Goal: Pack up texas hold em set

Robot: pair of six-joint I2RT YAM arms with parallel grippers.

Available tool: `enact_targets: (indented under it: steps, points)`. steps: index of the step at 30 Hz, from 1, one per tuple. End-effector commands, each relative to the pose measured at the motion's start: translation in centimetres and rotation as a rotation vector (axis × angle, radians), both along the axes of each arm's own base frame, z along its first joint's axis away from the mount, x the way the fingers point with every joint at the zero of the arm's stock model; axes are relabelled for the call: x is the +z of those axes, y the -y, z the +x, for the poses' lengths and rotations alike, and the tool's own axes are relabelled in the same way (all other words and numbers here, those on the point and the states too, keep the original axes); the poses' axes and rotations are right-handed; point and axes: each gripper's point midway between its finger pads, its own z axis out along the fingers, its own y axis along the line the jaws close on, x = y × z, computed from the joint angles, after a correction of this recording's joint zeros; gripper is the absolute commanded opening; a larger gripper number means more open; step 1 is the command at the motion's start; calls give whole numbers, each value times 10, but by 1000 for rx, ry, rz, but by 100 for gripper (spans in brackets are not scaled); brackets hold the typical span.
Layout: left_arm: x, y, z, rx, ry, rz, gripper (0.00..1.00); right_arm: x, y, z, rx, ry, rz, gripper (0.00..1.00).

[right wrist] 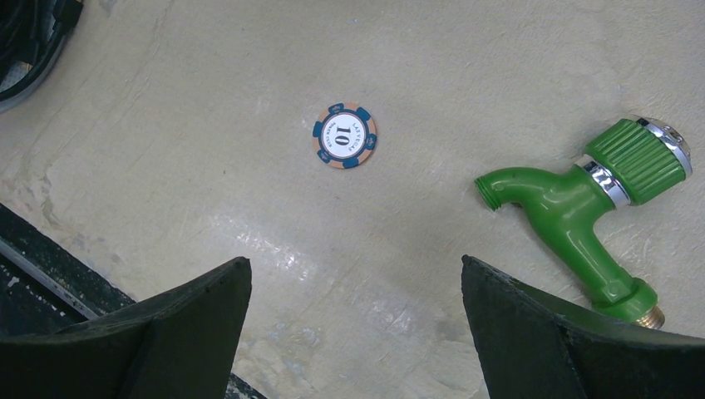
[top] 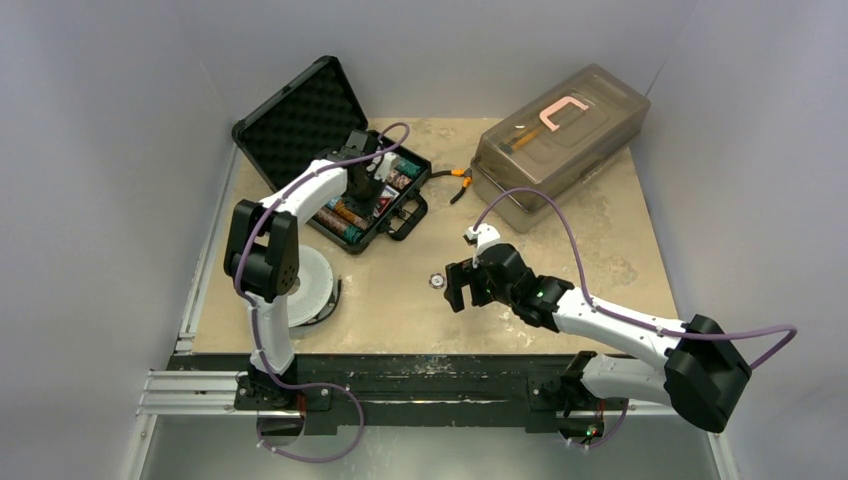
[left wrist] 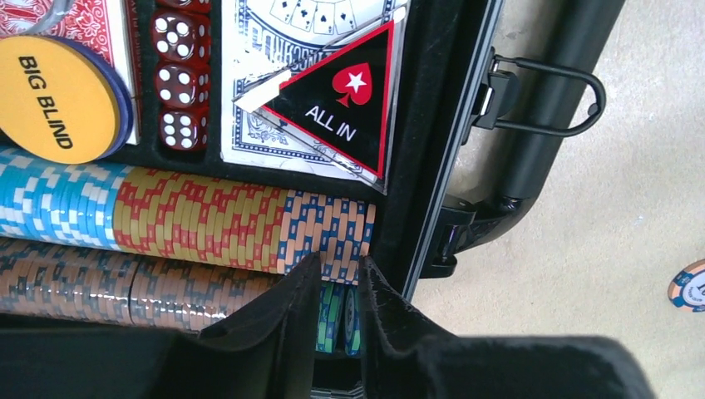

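Note:
The black case [top: 300, 120] lies open at the back left, its lid raised. My left gripper [left wrist: 341, 266] hangs over the case's near-right corner. Its fingers stand a narrow gap apart around green chips [left wrist: 337, 316] set on edge in the lowest row. Rows of coloured chips [left wrist: 208, 216], red dice [left wrist: 179, 83], a "BIG BLIND" button [left wrist: 58, 100] and the "ALL IN" triangle [left wrist: 341, 108] on a blue deck fill the case. One loose chip [right wrist: 344, 135] lies flat on the table, ahead of my open right gripper [right wrist: 356, 266], which holds nothing.
A green toy faucet [right wrist: 574, 208] lies just right of my right fingers. A large translucent grey box [top: 560, 140] stands at the back right, with orange-handled pliers [top: 455, 180] beside it. A white round object [top: 315, 285] sits by the left arm. The case handle [left wrist: 549, 100] sticks out toward the table.

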Motion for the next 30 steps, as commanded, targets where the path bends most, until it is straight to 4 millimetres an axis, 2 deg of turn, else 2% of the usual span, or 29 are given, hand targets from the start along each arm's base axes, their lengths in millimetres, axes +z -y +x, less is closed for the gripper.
enact_targets:
  steps: [1, 5, 8, 10, 12, 15, 18, 20, 24, 30]
  points:
    - [9, -10, 9, 25, 53, 47, 24, 11, -6, 3, -4, 21, 47, 94]
    - [23, -7, 4, 60, 58, 13, 33, 9, -8, 4, -1, 13, 43, 94]
    - [55, -5, -7, 155, 81, -52, 38, 5, -10, 11, -18, 1, 8, 96]
    - [79, -7, -20, 228, 118, -104, 42, -2, -6, 20, -37, -11, -83, 98]
    - [99, -7, -39, 292, 142, -182, 48, -8, -11, 26, -32, -40, -139, 99]
    - [122, 4, -73, 322, 171, -364, 61, -20, -19, 34, -40, -92, -207, 99]
    - [125, 9, -107, 363, 172, -503, 78, -29, -27, 43, -60, -107, -237, 98]
    - [123, 17, -128, 367, 147, -606, 83, -34, -33, 47, -62, -112, -249, 90]
    - [120, 23, -158, 390, 126, -735, 84, -41, -42, 53, -64, -115, -278, 86]
    - [119, 15, -173, 401, 158, -750, 84, -57, -51, 51, -66, -139, -307, 74]
